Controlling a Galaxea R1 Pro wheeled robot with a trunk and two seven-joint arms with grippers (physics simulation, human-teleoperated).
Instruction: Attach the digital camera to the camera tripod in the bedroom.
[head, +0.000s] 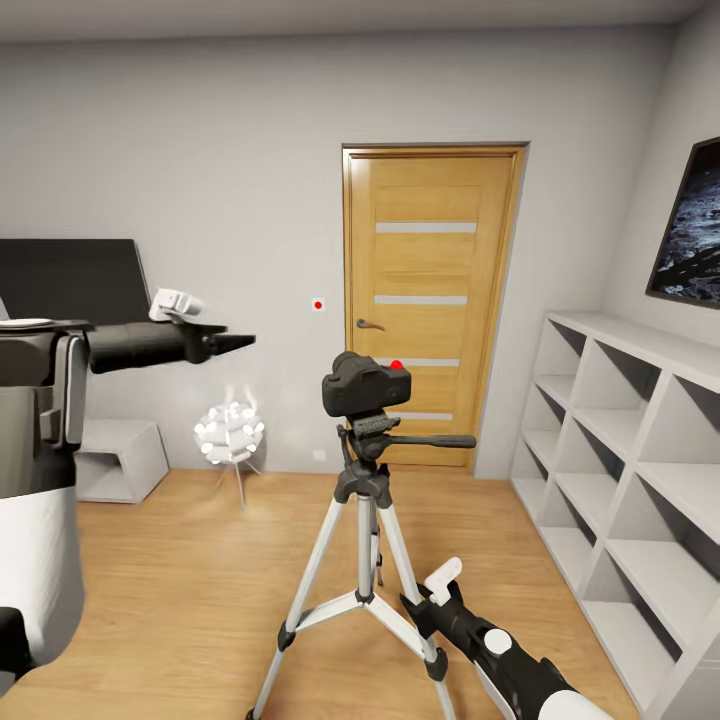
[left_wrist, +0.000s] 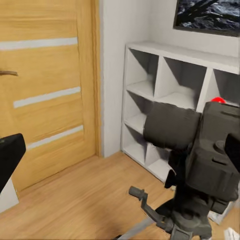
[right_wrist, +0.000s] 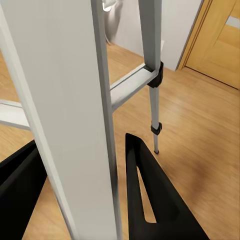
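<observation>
— Digital camera (head: 362, 385): small, matte black, boxy, bulged on one side, with a red button (head: 397, 365) on top. Seated on the black head of the tripod (head: 365, 520), mid-room, in front of the oak door (head: 432, 250).

— Any closer look?

— Yes, from the left wrist: same dark body (left_wrist: 200, 145), rounded bulge toward the door, red dot at the top edge, tripod head just beneath.

— And the tripod?

— Three silver-white legs spread on the light plank floor (head: 180, 580), with black joints and feet. Long black handle (head: 430, 440) sticking out sideways under the camera.

— Left gripper (head: 235, 343)?

— Raised level with the camera, well apart from it, and holding nothing. Fingers (left_wrist: 9, 155) spread wide in the wrist view.

— Right gripper (right_wrist: 82, 140)?

— Low, by the tripod's near leg (right_wrist: 65, 100). Black fingers (right_wrist: 145, 195) apart, straddling that leg. Touching it or not: cannot tell.

— Surroundings?

— Grey cube shelving (head: 640, 440) along the right wall, beside the door. Pale grey walls behind.
</observation>
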